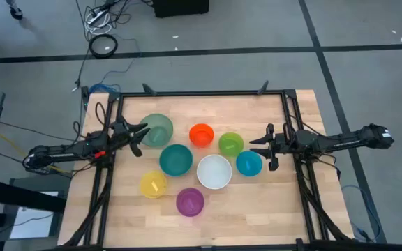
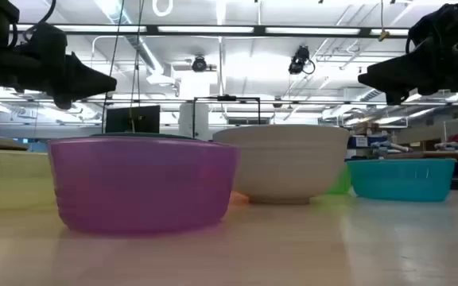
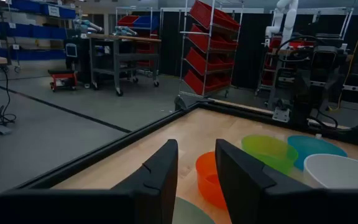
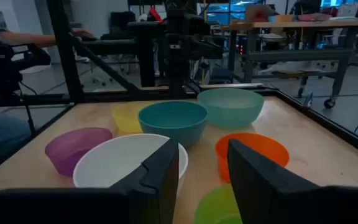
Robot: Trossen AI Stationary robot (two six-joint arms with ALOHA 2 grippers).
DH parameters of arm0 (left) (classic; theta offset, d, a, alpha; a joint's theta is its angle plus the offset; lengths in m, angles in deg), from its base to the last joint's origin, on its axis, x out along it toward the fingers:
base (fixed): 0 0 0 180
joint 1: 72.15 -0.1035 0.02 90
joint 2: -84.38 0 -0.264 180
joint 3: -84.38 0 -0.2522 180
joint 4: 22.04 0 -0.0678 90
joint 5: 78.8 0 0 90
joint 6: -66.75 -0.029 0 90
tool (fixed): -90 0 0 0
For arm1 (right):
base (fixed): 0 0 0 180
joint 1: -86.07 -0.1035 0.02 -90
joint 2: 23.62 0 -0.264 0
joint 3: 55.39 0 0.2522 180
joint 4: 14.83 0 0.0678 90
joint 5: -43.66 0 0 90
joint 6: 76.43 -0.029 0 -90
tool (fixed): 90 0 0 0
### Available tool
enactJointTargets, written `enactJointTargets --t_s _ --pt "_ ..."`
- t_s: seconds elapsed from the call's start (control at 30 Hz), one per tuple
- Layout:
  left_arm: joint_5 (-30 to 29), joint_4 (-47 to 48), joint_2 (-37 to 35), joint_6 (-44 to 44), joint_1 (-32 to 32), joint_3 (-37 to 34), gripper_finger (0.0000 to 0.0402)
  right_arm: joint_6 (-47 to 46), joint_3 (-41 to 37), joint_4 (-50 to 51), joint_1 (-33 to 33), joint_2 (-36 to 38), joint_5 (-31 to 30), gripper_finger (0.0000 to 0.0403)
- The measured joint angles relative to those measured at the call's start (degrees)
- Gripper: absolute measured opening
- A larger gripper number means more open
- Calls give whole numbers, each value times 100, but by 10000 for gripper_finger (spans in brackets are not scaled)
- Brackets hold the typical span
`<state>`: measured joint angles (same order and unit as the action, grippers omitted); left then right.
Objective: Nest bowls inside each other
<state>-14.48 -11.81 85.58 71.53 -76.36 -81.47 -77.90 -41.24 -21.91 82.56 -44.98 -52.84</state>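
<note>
Several round bowls stand apart on the wooden table, each on its base: sage green, orange, lime green, teal, white, blue, yellow and purple. My left gripper hangs open in the air over the sage green bowl's left rim, pointing toward the table's right. My right gripper hangs open above the table, just right of the lime green and blue bowls, pointing left. In the low view both grippers stand well above the bowls.
A black metal frame borders the table's far edge and both sides. Bare wood lies along the far edge and the near edge. The room behind the table holds shelves and carts.
</note>
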Motion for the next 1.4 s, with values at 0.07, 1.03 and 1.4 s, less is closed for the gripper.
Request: enactJointTargets --t_s 0.07,1.03,1.4 --pt "0 -1 2 0 -1 0 117 0 1 0 1 0 2 128" --pt "0 0 2 0 -1 0 117 0 0 0 1 1 1 128" --pt "0 -2 2 1 -1 0 117 -61 0 -563 1 -2 3 128"
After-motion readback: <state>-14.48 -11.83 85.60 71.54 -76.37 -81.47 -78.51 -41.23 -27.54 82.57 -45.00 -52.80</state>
